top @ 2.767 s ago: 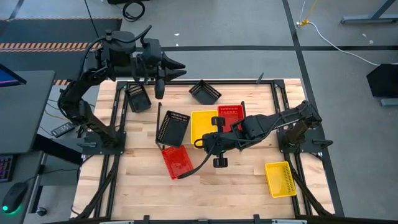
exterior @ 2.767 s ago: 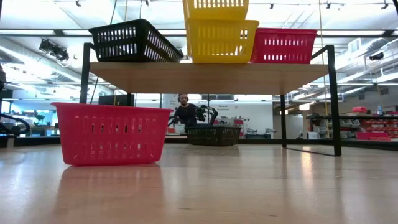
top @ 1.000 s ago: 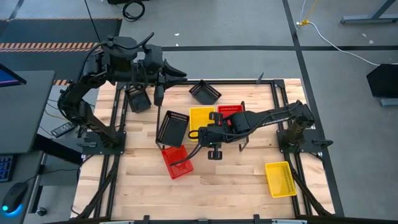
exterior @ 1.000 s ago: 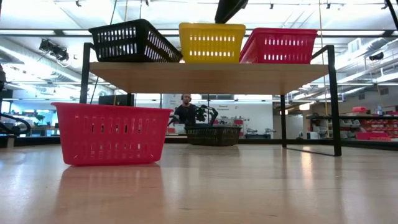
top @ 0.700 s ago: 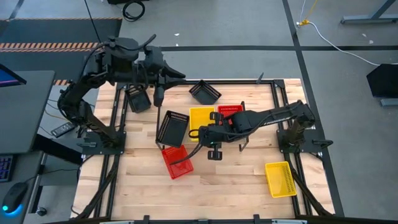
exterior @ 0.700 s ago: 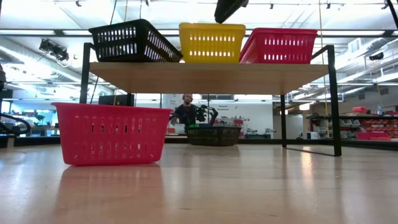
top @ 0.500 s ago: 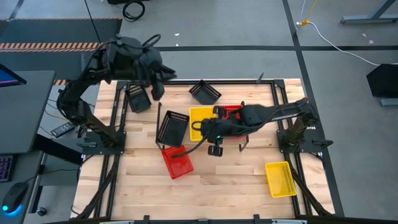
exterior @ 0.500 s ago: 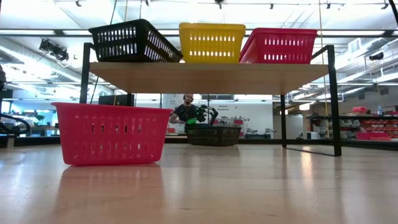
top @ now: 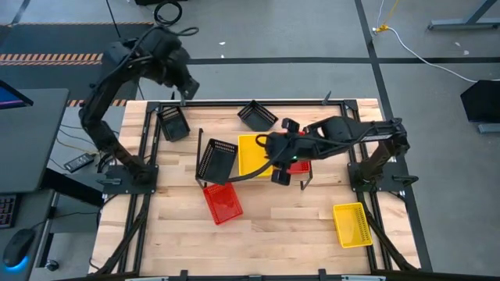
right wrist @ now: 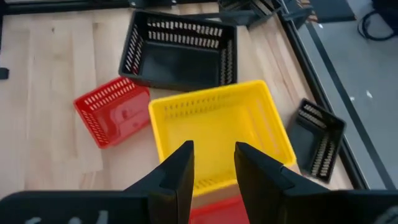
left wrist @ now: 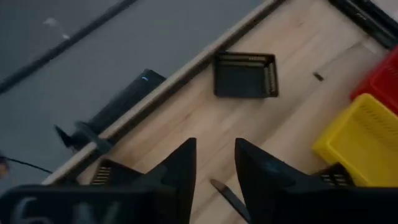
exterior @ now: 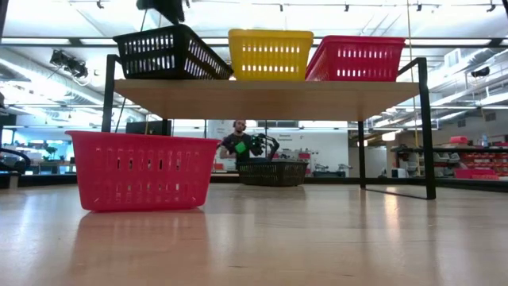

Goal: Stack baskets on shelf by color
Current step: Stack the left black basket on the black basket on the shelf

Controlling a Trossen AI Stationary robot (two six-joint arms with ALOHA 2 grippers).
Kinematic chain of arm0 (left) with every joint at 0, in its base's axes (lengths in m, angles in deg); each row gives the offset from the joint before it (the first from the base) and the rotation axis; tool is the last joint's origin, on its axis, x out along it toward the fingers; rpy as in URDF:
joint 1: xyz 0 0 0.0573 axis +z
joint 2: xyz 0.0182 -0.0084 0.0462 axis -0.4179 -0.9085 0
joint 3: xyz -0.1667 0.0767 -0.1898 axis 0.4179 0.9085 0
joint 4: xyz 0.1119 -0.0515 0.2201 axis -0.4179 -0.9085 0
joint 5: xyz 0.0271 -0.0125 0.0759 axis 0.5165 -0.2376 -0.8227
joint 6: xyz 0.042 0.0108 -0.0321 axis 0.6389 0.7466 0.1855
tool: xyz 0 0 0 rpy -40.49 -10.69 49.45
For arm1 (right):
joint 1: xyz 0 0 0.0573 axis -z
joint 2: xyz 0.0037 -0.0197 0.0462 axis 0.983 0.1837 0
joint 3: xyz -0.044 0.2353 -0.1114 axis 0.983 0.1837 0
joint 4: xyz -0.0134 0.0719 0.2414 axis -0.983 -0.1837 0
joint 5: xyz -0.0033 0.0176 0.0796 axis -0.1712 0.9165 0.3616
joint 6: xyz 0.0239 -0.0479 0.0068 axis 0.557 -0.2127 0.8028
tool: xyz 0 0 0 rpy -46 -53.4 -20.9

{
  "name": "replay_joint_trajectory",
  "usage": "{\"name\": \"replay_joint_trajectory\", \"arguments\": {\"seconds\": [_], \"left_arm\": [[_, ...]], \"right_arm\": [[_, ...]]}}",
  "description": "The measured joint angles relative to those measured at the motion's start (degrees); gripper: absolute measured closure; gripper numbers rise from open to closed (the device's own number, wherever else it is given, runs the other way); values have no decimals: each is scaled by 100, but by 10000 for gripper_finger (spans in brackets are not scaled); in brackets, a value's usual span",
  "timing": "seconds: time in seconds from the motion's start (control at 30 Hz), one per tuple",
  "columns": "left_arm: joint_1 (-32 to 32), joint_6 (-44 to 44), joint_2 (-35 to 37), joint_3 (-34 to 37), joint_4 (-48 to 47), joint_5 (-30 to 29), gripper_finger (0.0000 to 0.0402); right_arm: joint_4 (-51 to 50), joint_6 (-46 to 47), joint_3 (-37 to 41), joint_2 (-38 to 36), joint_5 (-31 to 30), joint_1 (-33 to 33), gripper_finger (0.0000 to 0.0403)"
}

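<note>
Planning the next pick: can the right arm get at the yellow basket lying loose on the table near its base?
Probably yes. The yellow basket sits alone on bare table beside the right arm's base, nothing on it, and the right gripper holds nothing, though it must swing back.

left hand [left wrist: 211,168] raised at far left corner, right hand [right wrist: 211,165] mid-table, both parted, empty

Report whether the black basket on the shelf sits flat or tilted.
Flat. In the low view the black basket is only turned at an angle, its base resting on the shelf, and the yellow basket beside it sits level.
</note>
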Motion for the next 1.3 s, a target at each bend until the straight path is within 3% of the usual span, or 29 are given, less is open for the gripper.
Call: {"name": "replay_joint_trajectory", "arguments": {"seconds": [0.13, 0.33, 0.47, 0.87, 1.3], "left_arm": [[109, 22, 24, 808, 14, -41, 253], [217, -24, 118, 2074, 26, -802, 197], [226, 281, 244, 2514, 32, -1012, 174], [554, 914, 819, 4263, 29, -224, 170], [-25, 1945, 1338, 5983, 770, -194, 170]], "right_arm": [[-397, 314, 0, -273, -152, 24, 283], [-1017, 789, 0, -827, -508, 33, 283], [-1319, 1050, 0, -1164, -630, 33, 283], [-1500, 855, 0, -1528, -1027, 37, 283], [-1620, 737, 186, -1578, -1008, 37, 283]]}}
